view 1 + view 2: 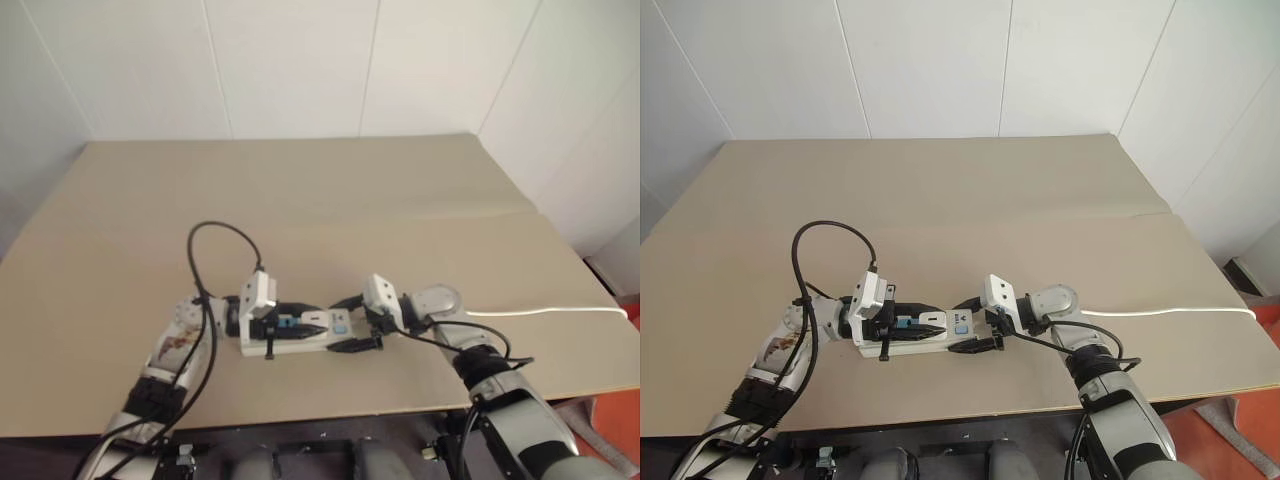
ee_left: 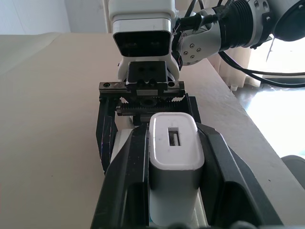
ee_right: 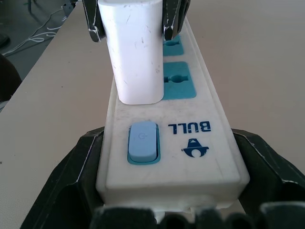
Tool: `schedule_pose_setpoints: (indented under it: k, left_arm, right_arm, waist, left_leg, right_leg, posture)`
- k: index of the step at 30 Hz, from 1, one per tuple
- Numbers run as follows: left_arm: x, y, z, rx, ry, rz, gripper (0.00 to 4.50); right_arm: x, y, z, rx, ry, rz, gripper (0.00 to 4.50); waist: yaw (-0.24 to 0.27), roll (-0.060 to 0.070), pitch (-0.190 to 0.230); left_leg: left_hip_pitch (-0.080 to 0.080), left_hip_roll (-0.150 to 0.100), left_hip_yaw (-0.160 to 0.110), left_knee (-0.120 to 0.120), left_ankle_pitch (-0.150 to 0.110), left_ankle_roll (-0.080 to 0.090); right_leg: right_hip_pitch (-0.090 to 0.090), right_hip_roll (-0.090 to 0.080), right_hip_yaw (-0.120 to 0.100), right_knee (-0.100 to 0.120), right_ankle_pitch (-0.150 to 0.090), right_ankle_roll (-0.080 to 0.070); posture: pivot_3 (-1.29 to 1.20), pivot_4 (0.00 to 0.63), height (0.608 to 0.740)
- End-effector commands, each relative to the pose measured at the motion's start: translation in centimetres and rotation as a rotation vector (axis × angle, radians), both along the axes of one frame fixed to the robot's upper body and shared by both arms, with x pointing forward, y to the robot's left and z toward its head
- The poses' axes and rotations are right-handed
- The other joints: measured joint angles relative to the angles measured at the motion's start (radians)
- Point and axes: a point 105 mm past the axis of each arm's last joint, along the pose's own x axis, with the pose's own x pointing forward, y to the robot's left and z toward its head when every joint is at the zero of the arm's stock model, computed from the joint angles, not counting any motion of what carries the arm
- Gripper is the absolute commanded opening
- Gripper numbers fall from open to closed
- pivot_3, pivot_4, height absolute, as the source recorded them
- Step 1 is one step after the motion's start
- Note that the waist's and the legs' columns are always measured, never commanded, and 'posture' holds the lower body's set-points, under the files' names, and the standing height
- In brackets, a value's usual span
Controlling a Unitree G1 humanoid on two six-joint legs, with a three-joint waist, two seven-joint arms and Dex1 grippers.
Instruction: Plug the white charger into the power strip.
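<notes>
On power strip [image 3: 190, 143] | white charger [image 3: 136, 52] in socket | left claw [image 2: 174, 191] clamping charger

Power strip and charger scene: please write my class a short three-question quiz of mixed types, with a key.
1. True or false: the left hand is shut on the white charger.
2. What does the right hand straddle? A) the switch end of the power strip B) the cord C) nothing
3. Fill in: the charger stands over the socket nearest the blue ____.

Key: 1 true; 2 A; 3 switch.
</notes>
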Motion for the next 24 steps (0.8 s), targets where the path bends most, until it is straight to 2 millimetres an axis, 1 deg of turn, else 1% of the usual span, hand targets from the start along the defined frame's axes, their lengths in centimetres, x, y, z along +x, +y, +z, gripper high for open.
schedule_pose_setpoints:
  k: [1,2,4,6,10,11,12,15,16,19,21,24]
  left_arm:
    - [-0.6,1.1,-2.7,0.107,0.096,0.014,1.37]
    - [-0.6,1.1,-2.7,0.108,0.097,0.015,1.74]
    - [-0.6,1.2,-2.6,0.109,0.1,0.014,2.27]
    - [-0.6,1.2,-2.6,0.108,0.103,0.013,2.92]
    - [-0.4,1.3,-2.3,0.099,0.102,0.018,4.02]
    - [-0.3,1.3,-2.1,0.094,0.099,0.021,4.36]
    - [-0.3,1.3,-2.0,0.089,0.098,0.022,4.49]
    - [0.0,1.4,-1.4,0.077,0.104,0.037,4.49]
    - [0.2,1.5,-0.9,0.079,0.111,0.039,4.49]
    - [0.5,2.1,0.6,0.097,0.092,0.04,4.5]
    - [0.6,2.6,1.5,0.113,0.07,0.032,4.5]
    - [0.6,3.3,2.6,0.13,0.043,0.017,4.5]
  right_arm:
    - [-0.1,-0.6,-1.0,-0.046,0.031,-0.016,3.42]
    - [-0.1,-0.5,-1.0,-0.046,0.03,-0.016,3.42]
    - [0.0,-0.5,-1.0,-0.045,0.03,-0.016,3.42]
    - [0.0,-0.5,-0.9,-0.041,0.031,-0.018,3.42]
    - [0.0,-0.3,-0.9,-0.036,0.032,-0.017,3.42]
    - [0.0,-0.3,-0.9,-0.035,0.032,-0.016,3.42]
    - [0.0,-0.2,-0.9,-0.034,0.032,-0.016,3.42]
    - [0.0,-0.2,-0.9,-0.033,0.029,-0.017,3.42]
    - [0.0,-0.2,-0.9,-0.034,0.042,-0.014,3.42]
    - [0.0,-0.3,-0.8,-0.03,0.061,-0.013,4.42]
    - [-0.1,-0.4,-0.6,-0.025,0.067,-0.013,4.46]
    - [0.3,-0.6,-0.5,-0.035,0.044,-0.043,4.46]
  waist:
    - [-0.001,0.0,0.0]
    - [-0.001,0.0,0.0]
    - [-0.001,0.0,0.0]
    - [0.002,0.001,0.0]
    - [0.003,0.001,0.0]
    - [0.003,0.001,0.0]
    - [0.003,0.001,0.0]
    - [0.003,0.001,0.0]
    - [0.003,0.001,0.0]
    - [0.002,0.001,0.0]
    - [0.002,0.001,0.0]
    - [0.004,0.001,0.0]
  left_leg:
    - [0.0,0.0,0.0,0.0,0.0,0.0]
    - [0.0,0.0,0.0,0.0,0.0,0.0]
    - [0.0,0.0,0.0,-0.001,0.0,0.0]
    - [0.0,0.0,0.0,-0.001,0.0,0.0]
    - [0.0,0.0,0.0,-0.001,0.0,0.0]
    - [0.0,0.0,0.0,-0.001,0.0,0.0]
    - [0.0,0.0,0.0,-0.001,0.0,0.0]
    - [0.0,0.0,0.0,-0.001,0.0,0.0]
    - [0.0,0.0,0.0,-0.001,0.0,0.0]
    - [0.0,0.0,0.0,-0.001,0.0,0.0]
    - [-0.005,0.0,0.0,-0.001,0.0,0.0]
    - [-0.007,0.0,0.0,-0.001,0.0,0.0]
  right_leg:
    - [0.0,0.0,0.0,0.0,0.0,0.0]
    - [0.0,0.0,0.0,0.0,0.0,0.0]
    - [-0.001,0.0,0.0,0.0,0.0,0.0]
    - [0.0,0.0,0.0,0.0,0.0,0.0]
    - [0.0,0.0,0.0,0.0,0.0,-0.001]
    - [0.0,0.0,0.0,0.0,0.0,-0.001]
    - [0.0,0.0,0.0,0.0,0.0,-0.001]
    - [0.0,0.0,0.0,0.0,0.0,-0.001]
    - [0.0,0.0,0.0,0.0,0.0,-0.001]
    - [-0.001,0.0,0.0,0.0,0.0,-0.001]
    - [-0.006,0.0,0.0,0.001,0.0,-0.001]
    - [-0.007,0.0,-0.001,-0.001,0.0,-0.001]
  posture:
    - [0.0,0.15,0.74]
    - [0.0,0.15,0.74]
    - [0.0,0.15,0.74]
    - [0.0,0.15,0.74]
    - [0.0,0.15,0.74]
    - [0.0,0.15,0.74]
    - [0.0,0.15,0.74]
    - [0.0,0.15,0.74]
    - [0.0,0.15,0.74]
    - [0.0,0.15,0.74]
    - [0.0,0.15,0.74]
    - [0.0,0.15,0.74]
